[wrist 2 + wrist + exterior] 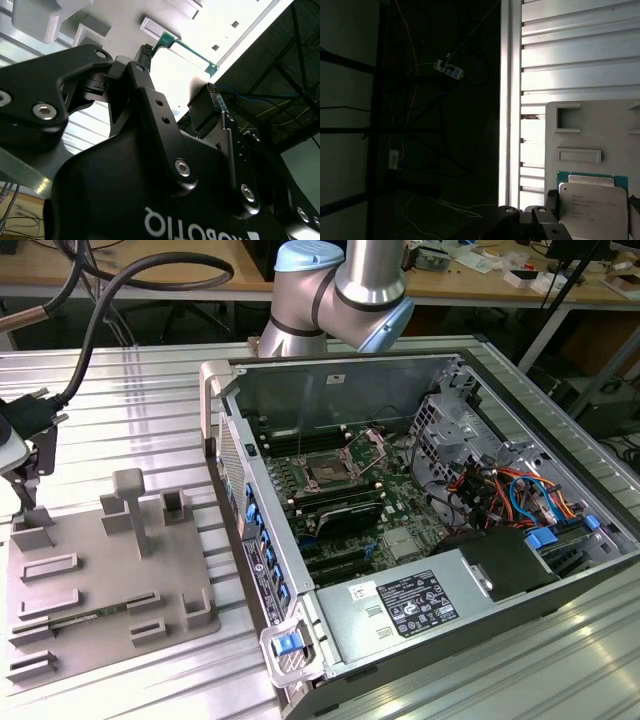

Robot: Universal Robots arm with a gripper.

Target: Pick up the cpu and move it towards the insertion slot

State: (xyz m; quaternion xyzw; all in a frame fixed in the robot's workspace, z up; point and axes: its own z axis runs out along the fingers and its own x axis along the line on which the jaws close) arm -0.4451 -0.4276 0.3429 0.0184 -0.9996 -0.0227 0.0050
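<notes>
Can see the gripper [27,498] low over the grey fixture plate [105,585] at the exterior view's left, with the cpu [592,206] between its fingers. Clamped on the cpu. Well apart from the insertion slot [328,472].

Arm [345,285] outstretched; tool [24,502] pointing down

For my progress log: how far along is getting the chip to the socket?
The pick-up looks done: the chip is off the grey plate. In hand: the hand is holding it above the plate. Left: the whole trip to the socket inside the computer case.
</notes>
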